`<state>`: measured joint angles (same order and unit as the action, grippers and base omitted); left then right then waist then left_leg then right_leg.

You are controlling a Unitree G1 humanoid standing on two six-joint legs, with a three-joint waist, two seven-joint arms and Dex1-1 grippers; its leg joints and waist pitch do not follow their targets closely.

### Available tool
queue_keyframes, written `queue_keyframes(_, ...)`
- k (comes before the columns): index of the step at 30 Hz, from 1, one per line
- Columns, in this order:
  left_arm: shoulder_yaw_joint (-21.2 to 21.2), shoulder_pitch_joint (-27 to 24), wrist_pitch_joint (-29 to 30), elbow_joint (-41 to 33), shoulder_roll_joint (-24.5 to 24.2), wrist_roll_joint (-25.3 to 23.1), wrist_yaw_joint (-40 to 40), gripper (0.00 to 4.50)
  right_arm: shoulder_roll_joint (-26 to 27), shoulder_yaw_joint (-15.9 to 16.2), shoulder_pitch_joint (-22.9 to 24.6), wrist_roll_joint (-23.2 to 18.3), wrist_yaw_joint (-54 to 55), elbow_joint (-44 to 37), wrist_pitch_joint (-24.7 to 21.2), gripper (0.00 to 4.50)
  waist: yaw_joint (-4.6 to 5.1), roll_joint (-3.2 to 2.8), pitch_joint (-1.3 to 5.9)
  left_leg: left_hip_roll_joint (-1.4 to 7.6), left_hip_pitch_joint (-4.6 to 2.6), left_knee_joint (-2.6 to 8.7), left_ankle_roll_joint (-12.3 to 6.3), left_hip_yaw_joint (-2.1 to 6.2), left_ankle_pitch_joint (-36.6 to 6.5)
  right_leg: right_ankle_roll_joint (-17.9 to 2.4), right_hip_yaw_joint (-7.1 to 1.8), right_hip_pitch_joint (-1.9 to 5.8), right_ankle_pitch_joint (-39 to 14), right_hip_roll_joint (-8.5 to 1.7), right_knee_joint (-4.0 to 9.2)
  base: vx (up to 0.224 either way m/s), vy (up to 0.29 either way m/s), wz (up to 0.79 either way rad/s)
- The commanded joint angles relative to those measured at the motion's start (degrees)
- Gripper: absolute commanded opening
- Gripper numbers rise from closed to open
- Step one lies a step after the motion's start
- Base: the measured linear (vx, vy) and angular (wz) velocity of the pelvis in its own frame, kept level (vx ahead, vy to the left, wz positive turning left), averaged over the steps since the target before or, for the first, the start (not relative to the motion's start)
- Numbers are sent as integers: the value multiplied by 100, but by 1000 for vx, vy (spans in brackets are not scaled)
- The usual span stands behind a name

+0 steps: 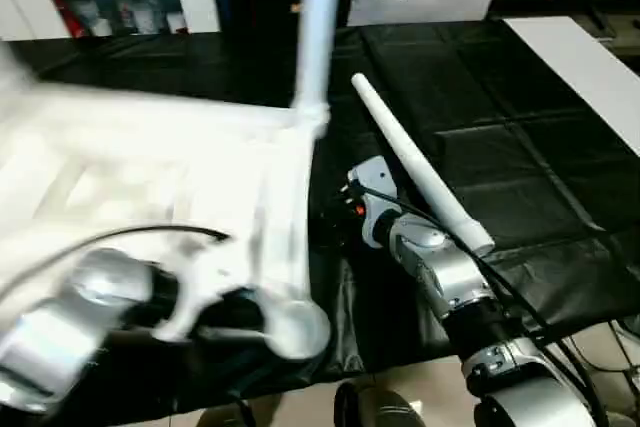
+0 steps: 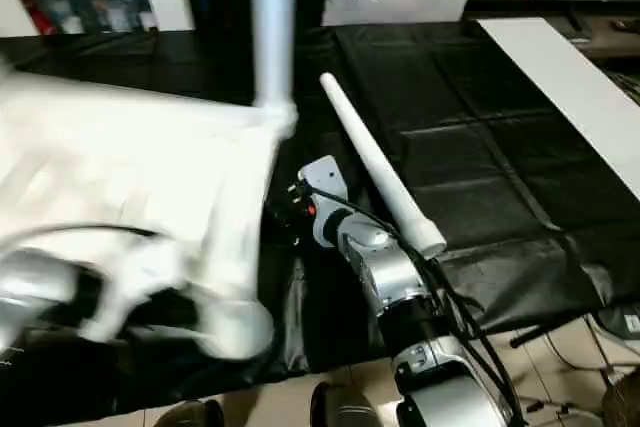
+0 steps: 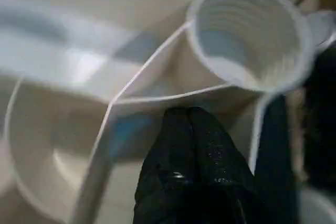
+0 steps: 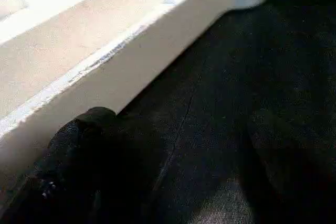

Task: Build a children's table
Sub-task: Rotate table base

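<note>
I note the loose leg (image 1: 420,162) lying on the black worktop (image 1: 520,147), long axis 11-to-5 o'clock, just beside my right gripper (image 4: 173,145), fingers wide and empty, while my left gripper (image 3: 197,145), fingers shut, rests against the upturned top (image 1: 150,157).

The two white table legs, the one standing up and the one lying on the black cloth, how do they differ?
The standing leg is upright and seated in a corner of the tabletop; the loose leg lies on the black cloth, unattached. The standing leg runs out of frame at the top, while the loose leg shows whole, flared collar nearest the robot. Both are white, round plastic.
</note>
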<state>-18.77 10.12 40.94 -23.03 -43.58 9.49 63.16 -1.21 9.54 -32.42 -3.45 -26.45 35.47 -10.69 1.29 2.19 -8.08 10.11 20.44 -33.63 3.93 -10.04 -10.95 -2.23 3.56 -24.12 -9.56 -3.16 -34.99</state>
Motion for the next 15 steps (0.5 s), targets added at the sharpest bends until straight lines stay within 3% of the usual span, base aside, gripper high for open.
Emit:
queue_keyframes(1, -134, 420, -737, 435, 405, -416, -532, 4, 272, 303, -136, 55, -199, 94, 62, 450, -68, -145, 365, 256, 4, 412, -49, 107, -1169, -1292, -372, 324, -1575, -457, 432, 0, 0, 0)
queue_keyframes(6, -165, 822, -1242, 1388, 568, -1052, -1264, 4, 241, 235, -132, 82, -164, 78, 68, 450, -79, -159, 390, 257, -8, 401, -38, 116, -1194, -1200, -362, 340, -1614, -457, 431, 0, 0, 0)
queue_keyframes(11, -146, 966, -1674, 1895, 538, -1317, -1579, 4, 204, 200, -22, 84, -165, -8, 53, 450, -148, -189, 404, 275, -36, 397, -94, 94, -985, -1348, -367, 319, -1214, -456, 395, 0, 0, 0)
queue_keyframes(12, -98, 1066, -2033, 2265, 617, -1452, -1767, 4, 208, 195, 48, 107, -183, -53, 41, 450, -190, -196, 388, 266, -47, 403, -94, 84, -1054, -1329, -365, 300, -1268, -440, 412, 0, 0, 0)
queue_keyframes(14, -90, 1090, -2094, 2341, 641, -1473, -1791, 4, 212, 188, 48, 114, -188, -48, 41, 450, -208, -175, 380, 275, -48, 417, -78, 89, -1141, -1309, -367, 310, -1391, -453, 417, 0, 0, 0)
queue_keyframes(15, -91, 1180, -2513, 2574, 700, -1574, -1953, 4, 223, 176, 57, 119, -187, -48, 40, 450, -232, -168, 378, 271, -44, 419, -75, 94, -1197, -1250, -368, 316, -1600, -471, 435, 0, 0, 0)
